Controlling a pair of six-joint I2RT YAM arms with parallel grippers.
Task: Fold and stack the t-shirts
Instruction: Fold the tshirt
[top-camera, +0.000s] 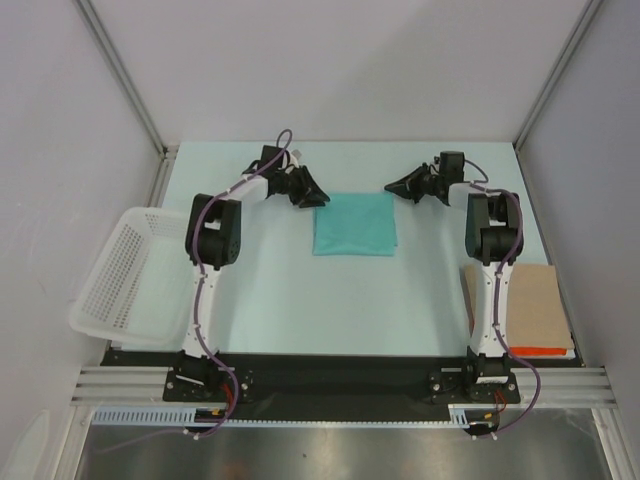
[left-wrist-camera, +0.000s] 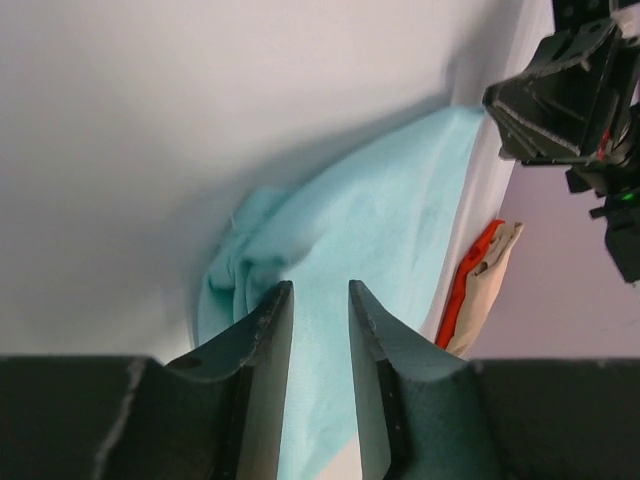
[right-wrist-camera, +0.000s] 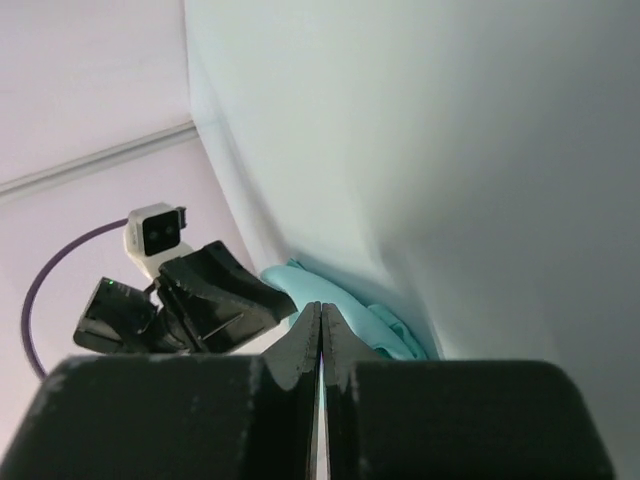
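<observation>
- Left gripper (left-wrist-camera: 320, 305): jaws spread with an open gap between them. The t-shirt (left-wrist-camera: 375, 215) lies just ahead of the tips and shows through the gap.
- Right gripper (right-wrist-camera: 320, 325): jaws pressed together. A bunched edge of the t-shirt sits just beyond the tips.
- T-shirt: folded flat on the table (top-camera: 270, 290), between both sets of jaws, with one far corner near each.

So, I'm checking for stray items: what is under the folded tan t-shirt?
Beneath the folded tan t-shirt, an orange-red edge shows at its near side. The rest is covered, so what it is cannot be told.
</observation>
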